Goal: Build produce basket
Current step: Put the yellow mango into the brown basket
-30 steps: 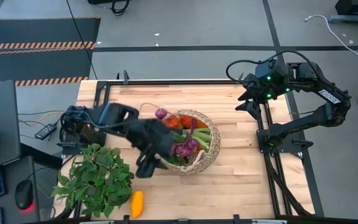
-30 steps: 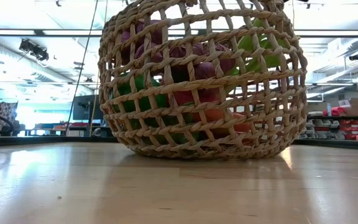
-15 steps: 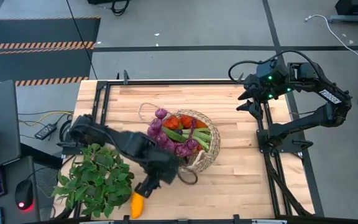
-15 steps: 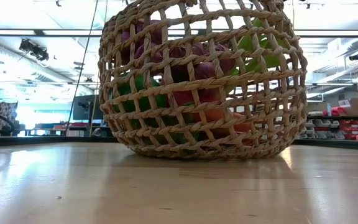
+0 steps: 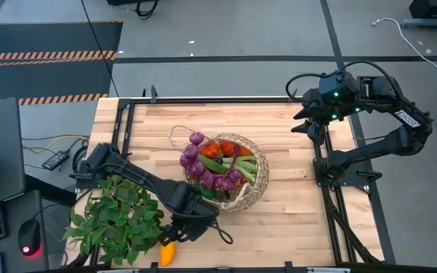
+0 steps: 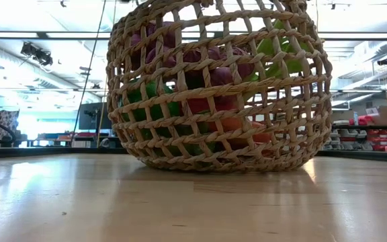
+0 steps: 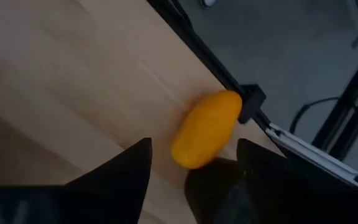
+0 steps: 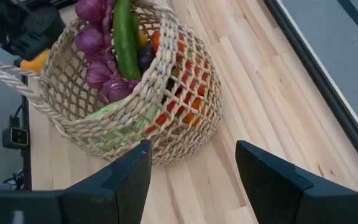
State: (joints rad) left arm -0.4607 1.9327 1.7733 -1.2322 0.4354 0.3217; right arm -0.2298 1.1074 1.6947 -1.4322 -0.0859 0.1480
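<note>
Tan open-weave straw basket (image 5: 237, 178) at mid-table, filled with produce: purple onions (image 5: 203, 171), a green cucumber (image 8: 125, 38) and red-orange pieces (image 5: 224, 149). Left gripper (image 7: 191, 171) hovers at the near table edge over a yellow squash (image 7: 207, 129), jaws spread, nothing pinched (squash lies beside the leafy plant (image 5: 120, 216)). Right gripper (image 8: 191, 171) waits high at the far right corner, jaws spread, empty.

Bare table (image 5: 302, 205) right of basket (image 5: 250, 191); plant (image 5: 120, 220) crowds left
</note>
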